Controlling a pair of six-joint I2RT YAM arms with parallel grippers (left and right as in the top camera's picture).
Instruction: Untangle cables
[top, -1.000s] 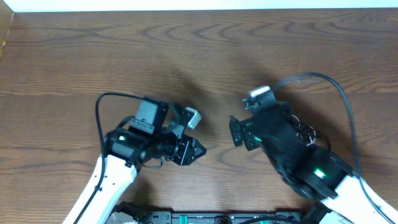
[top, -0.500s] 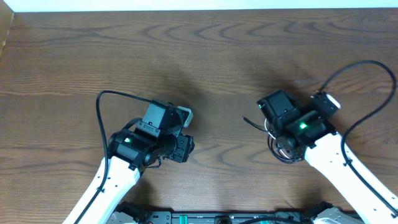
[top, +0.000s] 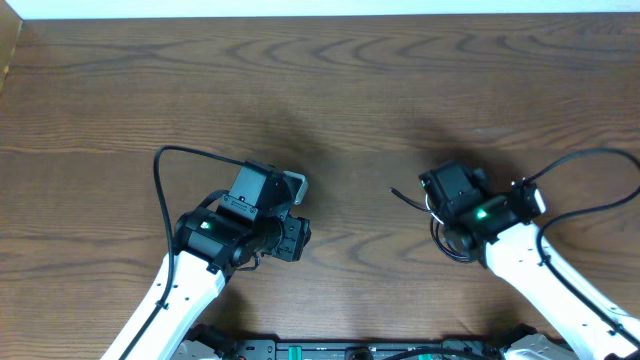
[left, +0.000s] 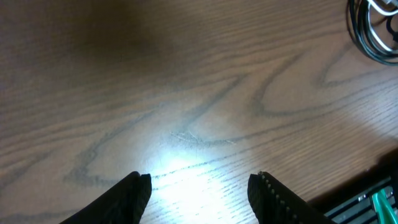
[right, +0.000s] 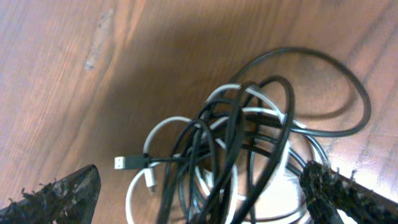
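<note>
The cables (right: 249, 137), several black cords and a white one, lie in a tangled coil on the wooden table (top: 330, 90). A black USB plug (right: 127, 163) and a white plug (right: 149, 180) stick out at the coil's left. My right gripper (right: 200, 182) is open just above the coil, one finger on each side, gripping nothing. In the overhead view only a loop and a loose black end of the cables (top: 440, 245) show by the right wrist (top: 458, 190). My left gripper (left: 200, 186) is open over bare wood, and the cables (left: 373, 31) are far off at the top right.
Thick black leads (top: 165, 170) loop back along each arm. A dark rail with electronics (top: 330, 350) lines the near table edge. The table's far edge (top: 320, 15) meets a white surface.
My right arm has swung away from the centre and come down over the tangle. My left gripper has drawn back a little and its jaws have opened wider.
</note>
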